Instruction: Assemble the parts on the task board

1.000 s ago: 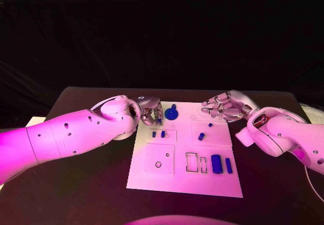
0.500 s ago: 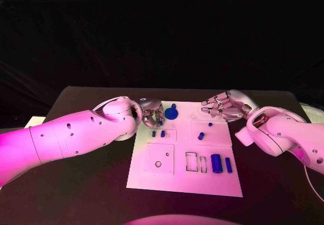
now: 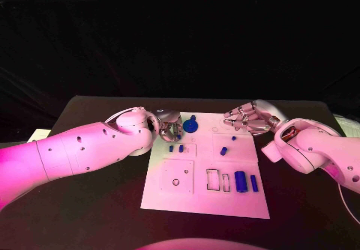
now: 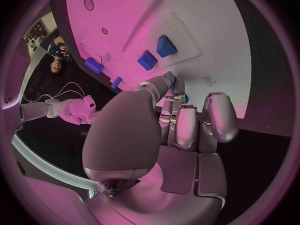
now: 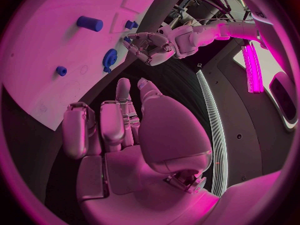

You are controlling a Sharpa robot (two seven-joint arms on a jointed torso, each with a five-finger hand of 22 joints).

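The white task board [image 3: 202,200] lies mid-table. A blue gear [image 3: 191,125] sits at its far end, also seen as the gear [image 5: 110,60]. My left hand [image 3: 169,130] hovers right beside the gear with its fingers curled. Slivers of blue [image 4: 174,83] show past the thumb [image 4: 125,130], and I cannot tell whether anything is held. My right hand [image 3: 247,120] hangs over the board's far right corner, loosely bent and holding nothing. Two small blue pegs [image 3: 176,148], a peg [image 3: 223,151], a stub [image 3: 233,138], a blue block [image 3: 240,181] and a thin bar [image 3: 254,183] lie on the board.
Empty rectangular slots [image 3: 218,180] and a round hole [image 3: 176,183] are in the board's near half. Black table [image 3: 90,198] surrounds the board on all sides. A pale object [image 3: 39,135] lies at the table's left edge.
My left hand's fingers have stayed curled and it has edged slightly toward the gear. The right hand and the parts have stayed put.
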